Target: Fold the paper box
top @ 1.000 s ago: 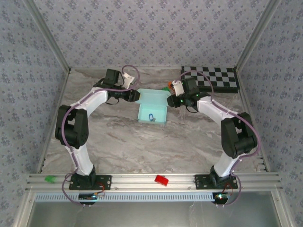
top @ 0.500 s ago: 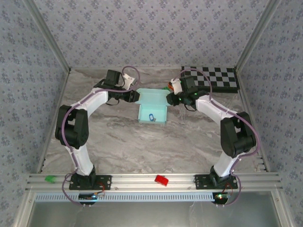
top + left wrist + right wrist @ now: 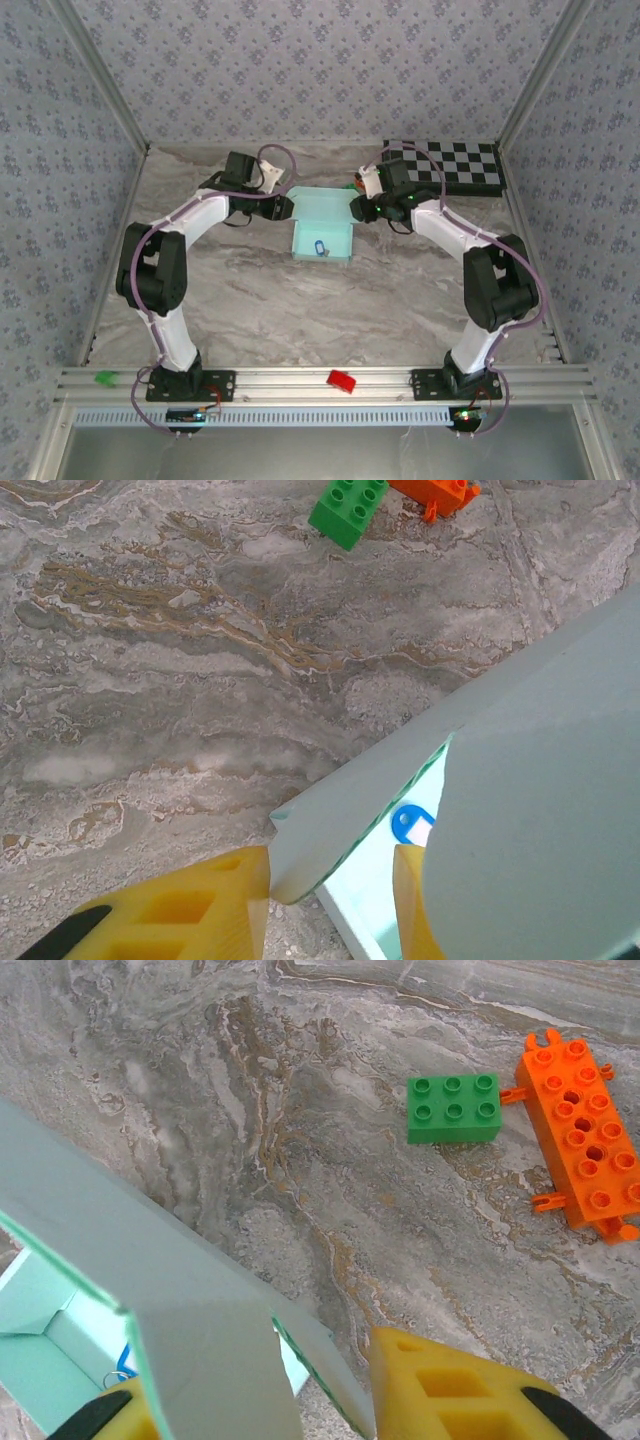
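Observation:
The paper box (image 3: 322, 238) is pale aqua and lies mid-table with its lid flap open toward the back, a blue-and-white label (image 3: 320, 247) inside. My left gripper (image 3: 287, 207) is at the box's rear left corner and my right gripper (image 3: 355, 210) at its rear right corner. In the left wrist view the left gripper (image 3: 330, 865) stands open astride a side flap (image 3: 400, 760), one yellow finger (image 3: 215, 905) touching its edge, the label (image 3: 408, 823) beyond. In the right wrist view the right gripper (image 3: 260, 1370) is open around a flap (image 3: 150, 1270), whose edge meets one finger (image 3: 450, 1390).
A green brick (image 3: 453, 1109) and an orange brick (image 3: 582, 1140) lie just behind the box, also in the left wrist view as green brick (image 3: 347, 508). A black-and-white checkerboard (image 3: 455, 167) sits back right. Red (image 3: 342, 381) and green (image 3: 104, 379) pieces rest on the front rail.
My right gripper has shifted a little left and back, closer to the box's rear right corner. The left gripper has barely moved and the box stays put.

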Robot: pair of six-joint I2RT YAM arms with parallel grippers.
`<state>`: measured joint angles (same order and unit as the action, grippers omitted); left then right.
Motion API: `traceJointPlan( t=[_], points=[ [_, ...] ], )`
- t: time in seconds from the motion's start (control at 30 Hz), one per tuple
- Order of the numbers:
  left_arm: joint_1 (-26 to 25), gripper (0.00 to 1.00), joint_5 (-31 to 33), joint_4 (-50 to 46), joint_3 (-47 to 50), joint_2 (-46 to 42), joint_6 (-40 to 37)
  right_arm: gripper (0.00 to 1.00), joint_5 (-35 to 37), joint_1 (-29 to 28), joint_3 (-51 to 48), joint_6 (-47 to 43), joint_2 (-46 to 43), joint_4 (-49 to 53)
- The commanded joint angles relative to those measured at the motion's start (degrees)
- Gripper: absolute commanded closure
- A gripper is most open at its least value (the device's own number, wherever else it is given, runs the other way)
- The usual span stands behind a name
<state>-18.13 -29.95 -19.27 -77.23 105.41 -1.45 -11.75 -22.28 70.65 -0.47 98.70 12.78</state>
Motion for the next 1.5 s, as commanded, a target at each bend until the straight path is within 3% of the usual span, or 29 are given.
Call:
traceJointPlan(
  t=[0.0, 0.63, 0.9, 1.0, 1.13, 1.47],
  points=[
    [-0.41, 0.63, 0.07, 1.07, 0.25, -2.49, 0.47, 0.68, 0.77, -0.42, 1.86, 0.22, 0.88, 2.19],
    [-0.59, 0.49, -0.02, 0.90, -2.71, -0.23, -1.62, 0.65, 1.03, -0.52, 2.08, -1.18, 1.33, 3.50],
    [-0.61, 0.49, -0.98, -0.07, -3.91, 0.86, -3.01, 0.65, 1.11, -0.57, 2.36, -1.46, 1.62, 3.96],
    [-0.64, 0.50, -1.31, -0.46, -4.41, 1.16, -3.17, 0.65, 1.20, -0.57, 2.41, -1.44, 1.70, 4.09],
    [-0.68, 0.62, -1.51, -0.77, -4.32, 1.31, -3.17, 0.65, 1.50, -0.60, 2.44, -1.24, 1.69, 4.18],
    [-1.38, 0.68, -0.02, -0.21, -2.58, 0.43, -2.69, 0.69, 3.18, -1.42, 2.58, -0.67, 1.33, 4.07]
  ],
)
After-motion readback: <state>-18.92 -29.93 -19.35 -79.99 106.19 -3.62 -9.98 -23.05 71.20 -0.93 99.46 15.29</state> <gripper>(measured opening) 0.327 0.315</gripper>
